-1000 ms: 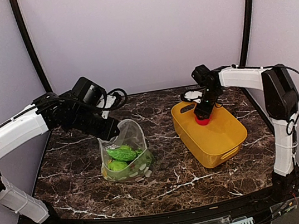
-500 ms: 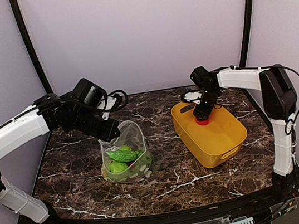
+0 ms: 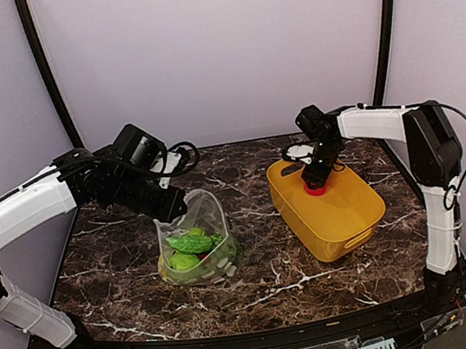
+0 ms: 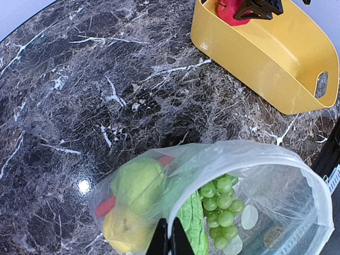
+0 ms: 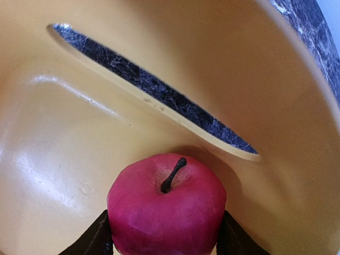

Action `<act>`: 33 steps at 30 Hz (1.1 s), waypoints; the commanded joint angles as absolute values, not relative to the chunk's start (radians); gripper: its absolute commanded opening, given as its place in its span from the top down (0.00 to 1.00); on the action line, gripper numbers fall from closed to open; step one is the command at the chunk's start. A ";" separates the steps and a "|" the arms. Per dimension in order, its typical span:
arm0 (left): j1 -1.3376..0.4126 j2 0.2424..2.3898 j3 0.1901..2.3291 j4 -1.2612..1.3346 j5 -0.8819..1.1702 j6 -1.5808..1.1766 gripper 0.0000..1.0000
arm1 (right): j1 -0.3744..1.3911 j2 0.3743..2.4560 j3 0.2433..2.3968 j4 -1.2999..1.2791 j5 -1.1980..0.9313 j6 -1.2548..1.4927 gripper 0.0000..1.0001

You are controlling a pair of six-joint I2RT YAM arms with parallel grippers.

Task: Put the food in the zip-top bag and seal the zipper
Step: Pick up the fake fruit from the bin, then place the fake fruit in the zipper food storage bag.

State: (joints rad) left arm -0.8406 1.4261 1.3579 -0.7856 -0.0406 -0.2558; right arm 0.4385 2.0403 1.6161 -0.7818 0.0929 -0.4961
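The zip-top bag (image 3: 198,243) stands open on the marble table. It holds food: green grapes (image 4: 223,204), a bitter melon (image 4: 194,229), a green apple (image 4: 137,179) and a yellow lemon (image 4: 121,228). My left gripper (image 4: 170,241) is shut on the bag's far left rim, where the pale zipper (image 4: 241,147) strip runs round the mouth. In the top view this left gripper (image 3: 172,208) sits at the bag's upper left. A red apple (image 5: 167,210) lies in the far end of the yellow basket (image 3: 345,219). My right gripper (image 5: 166,236) has a dark finger pressed on each side of the apple.
The yellow basket (image 5: 64,133) has a slot handle in its wall just behind the apple. In the left wrist view the basket (image 4: 276,69) lies beyond the bag, with bare marble table (image 4: 106,79) between them. Dark frame posts rise at both back corners.
The right gripper's fingers have narrowed onto the red apple inside the basket, and that wrist has shifted slightly. The left arm and the bag have stayed still.
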 commanded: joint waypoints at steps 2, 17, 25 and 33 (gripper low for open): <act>-0.844 1.377 1.323 -0.776 -0.029 -0.271 0.99 | 0.446 1.998 1.591 -0.837 0.050 -0.489 0.50; -0.843 1.404 1.339 -0.789 -0.071 -0.293 0.99 | 0.516 1.688 1.693 -0.929 -0.402 -0.480 0.54; -0.844 1.407 1.354 -0.793 -0.091 -0.333 0.99 | 0.669 1.614 1.782 -0.887 -0.694 -0.506 0.53; -0.844 1.384 1.356 -0.800 -0.103 -0.374 0.99 | 0.882 1.620 1.830 -0.842 -0.769 -0.525 0.51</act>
